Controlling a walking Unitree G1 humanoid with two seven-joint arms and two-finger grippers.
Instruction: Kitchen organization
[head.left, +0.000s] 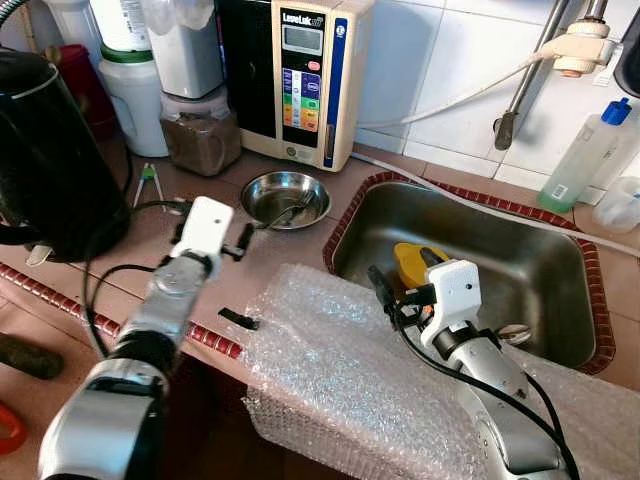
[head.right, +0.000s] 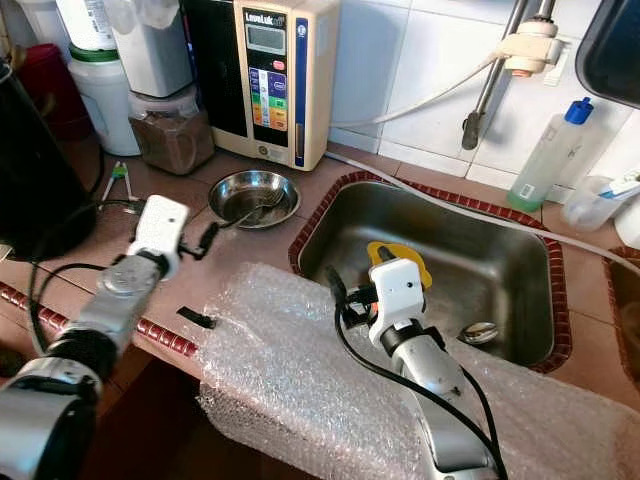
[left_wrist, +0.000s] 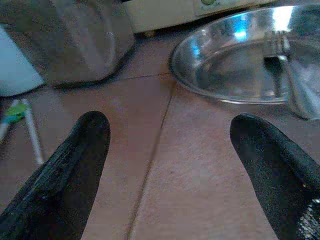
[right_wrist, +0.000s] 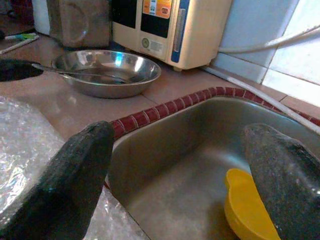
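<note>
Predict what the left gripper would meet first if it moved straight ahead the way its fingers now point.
Probably the steel bowl with a utensil in it: the open left gripper points across bare countertop towards its near rim, though depth is uncertain.

Bare counter tiles (left_wrist: 200, 165) lie free ahead of the left gripper (left_wrist: 167, 150), until the steel bowl (head.left: 286, 197) at 1 o'clock and the brown jar (head.left: 200, 140) at 11 o'clock. The sink (head.left: 520, 265) is mostly open ahead of the right gripper (right_wrist: 177, 165), with a yellow object (right_wrist: 247, 207) at 5 o'clock, while bubble wrap (head.left: 340, 370) covers the counter edge.
</note>
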